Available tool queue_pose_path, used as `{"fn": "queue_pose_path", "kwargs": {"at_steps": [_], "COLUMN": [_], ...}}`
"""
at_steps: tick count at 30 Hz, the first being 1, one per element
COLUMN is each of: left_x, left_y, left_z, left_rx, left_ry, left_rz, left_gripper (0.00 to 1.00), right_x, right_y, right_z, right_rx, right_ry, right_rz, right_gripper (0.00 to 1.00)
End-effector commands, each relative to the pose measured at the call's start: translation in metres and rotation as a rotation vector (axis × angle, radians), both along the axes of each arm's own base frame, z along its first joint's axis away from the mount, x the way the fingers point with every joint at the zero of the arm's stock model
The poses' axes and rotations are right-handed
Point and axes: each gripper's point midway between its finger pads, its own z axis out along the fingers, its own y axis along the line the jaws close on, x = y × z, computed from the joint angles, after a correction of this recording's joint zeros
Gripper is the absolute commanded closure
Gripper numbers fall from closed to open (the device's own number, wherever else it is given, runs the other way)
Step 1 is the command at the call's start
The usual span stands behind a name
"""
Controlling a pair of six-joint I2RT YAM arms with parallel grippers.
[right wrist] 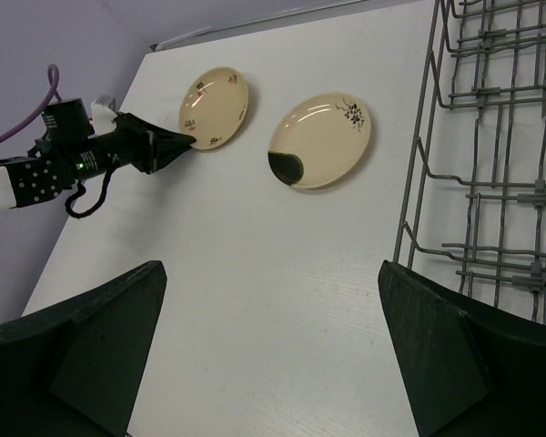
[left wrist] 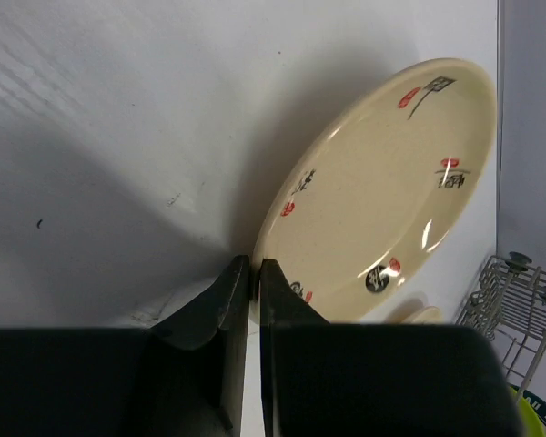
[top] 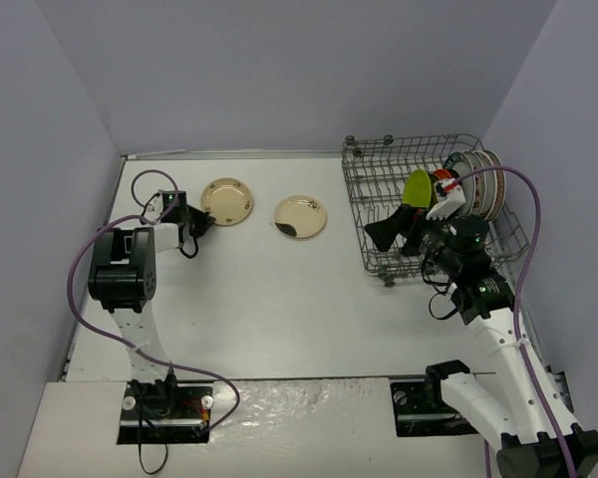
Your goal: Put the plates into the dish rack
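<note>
A cream plate [top: 226,200] with small red and black marks lies at the back left of the table. My left gripper [top: 201,221] is shut on its near rim, the thin edge pinched between the two fingers [left wrist: 252,273]; the plate [left wrist: 382,191] fills the right of the left wrist view. A second cream plate [top: 301,216] with a dark patch lies to its right, apart from both grippers. The grey wire dish rack [top: 379,164] at the right holds a lime-green plate [top: 417,187] and several patterned ones [top: 475,184] upright. My right gripper [top: 391,235] hangs open and empty at the rack's left front corner.
From the right wrist I see both cream plates [right wrist: 215,107] [right wrist: 320,139], the left gripper [right wrist: 168,143] at the first one's rim, and the rack's wires [right wrist: 478,196] at the right. Purple walls enclose the table on three sides.
</note>
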Motion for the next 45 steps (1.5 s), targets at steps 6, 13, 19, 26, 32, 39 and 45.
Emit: {"fn": "queue_pose_path", "kwargs": {"at_steps": [6,13,19,26,32,39,45], "left_x": [-0.019,-0.054,-0.115,-0.173,-0.205,-0.223,-0.23], "left_y": [0.013,-0.016,-0.077,-0.119,-0.118,-0.121,-0.123], "left_z": [0.025,0.1,0.164,0.21,0.232,0.244,0.241], "left_rx": [0.033,0.054,0.04,0.002,0.016,-0.004,-0.003], "left_ry": [-0.048,-0.185,-0.309,-0.413,-0.452,-0.485,-0.477], "left_rz": [-0.013,-0.206,-0.431,-0.587,-0.627,-0.667,-0.7], "left_gripper": [1.0,1.0,1.0,1.0,1.0,1.0,1.0], "right_x": [0.006,0.007,0.004,0.008,0.019,0.022,0.022], "right_y": [0.014,0.04,0.095,0.144,0.166,0.181,0.186], "right_z": [0.019,0.014,0.0,0.003,0.008,0.01,0.011], "right_rx": [0.027,0.047,0.021,0.078,0.09,0.125,0.127], "right_ry": [-0.052,0.019,0.08,0.098,0.091,0.084,0.073], "right_rz": [0.063,0.164,0.27,0.336,0.337,0.36,0.366], "right_gripper": [0.0,0.0,0.0,0.04,0.1,0.27,0.54]}}
